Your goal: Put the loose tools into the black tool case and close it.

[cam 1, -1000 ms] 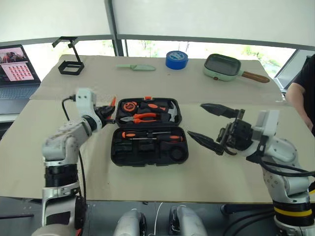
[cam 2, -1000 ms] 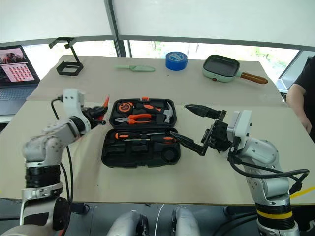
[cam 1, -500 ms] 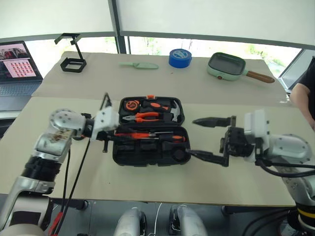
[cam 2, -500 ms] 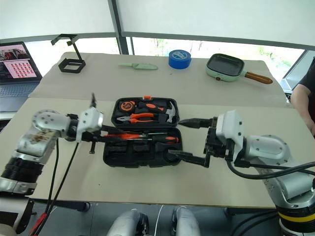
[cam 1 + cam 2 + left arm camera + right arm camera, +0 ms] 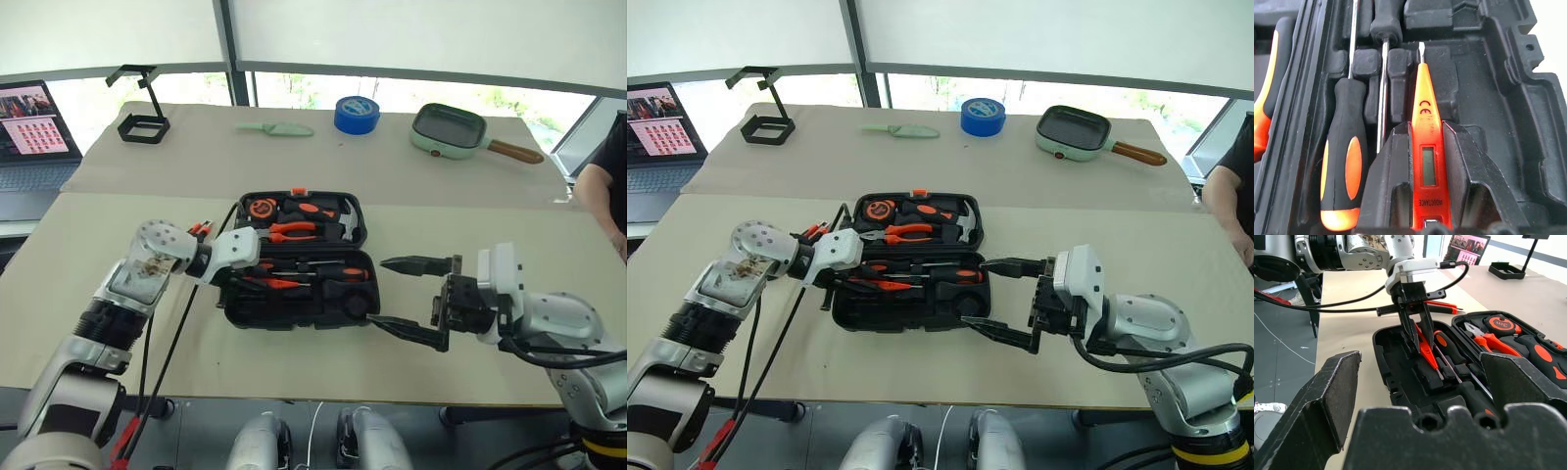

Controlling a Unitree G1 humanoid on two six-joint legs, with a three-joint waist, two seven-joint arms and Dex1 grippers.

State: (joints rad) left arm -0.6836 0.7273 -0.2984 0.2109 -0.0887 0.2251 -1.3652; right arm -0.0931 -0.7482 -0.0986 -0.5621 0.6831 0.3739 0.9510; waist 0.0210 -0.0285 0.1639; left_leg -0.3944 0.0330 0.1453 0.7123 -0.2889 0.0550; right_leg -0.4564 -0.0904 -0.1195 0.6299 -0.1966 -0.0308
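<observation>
A: The black tool case (image 5: 294, 259) lies open in the middle of the counter (image 5: 411, 181), lid half toward the far edge, tray half toward the near edge. The left gripper (image 5: 1418, 328) has its jaws clenched on the small orange tester pen (image 5: 1426, 156), tip slanting down over the tray's recesses.

B: Is it lined up with a slot?

A: Hard to judge. The blade tip hangs just beside the shaft of a black-and-orange screwdriver (image 5: 1344, 161) already seated. If the pen is let go tilted like that, I'd expect it to lie across the moulded ribs instead of dropping in, and then the lid wouldn't shut flat.

B: And the right side?

A: The right gripper (image 5: 416, 299) hovers at the case's right end, jaws spread wide and grasping nothing. One finger sits close to the tray's near right corner; a nudge there could slide the case under the pen and spoil the aim.

B: Anything left out?

A: An orange-and-black tool (image 5: 1447, 307) lies on the counter just off the case's left end, under the left arm; I cannot tell which tool. Closing now would leave it behind. The blue tape roll (image 5: 353, 115) and pale green knife (image 5: 274, 128) stay near the far edge.
</observation>
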